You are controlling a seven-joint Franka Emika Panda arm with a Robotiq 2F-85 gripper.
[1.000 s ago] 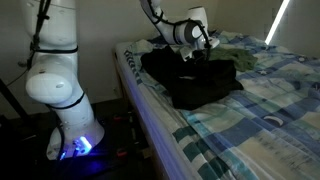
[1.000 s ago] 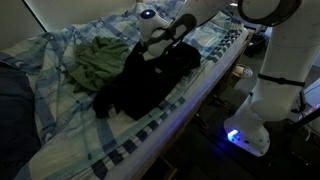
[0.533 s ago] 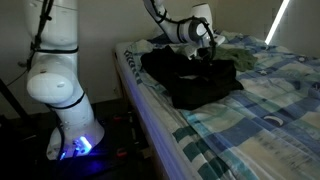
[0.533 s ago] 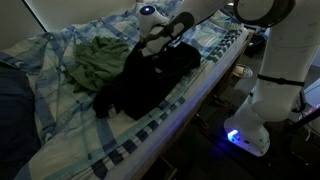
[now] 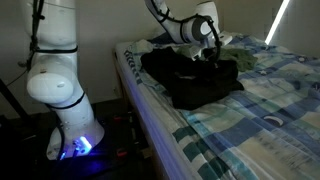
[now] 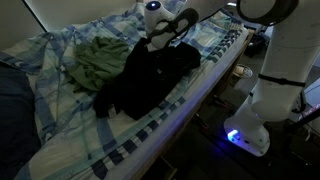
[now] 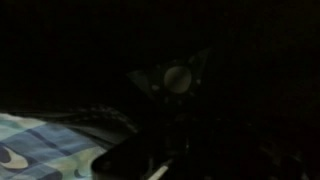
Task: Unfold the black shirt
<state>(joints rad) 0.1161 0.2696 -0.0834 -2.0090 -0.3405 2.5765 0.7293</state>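
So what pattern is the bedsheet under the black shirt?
Blue-and-white checks on the bedsheet, clearest in an exterior view.

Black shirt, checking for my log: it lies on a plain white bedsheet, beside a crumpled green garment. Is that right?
Not quite. The bedsheet is blue-and-white checked, not plain white, as an exterior view shows. The black shirt does lie on it beside the crumpled green garment.
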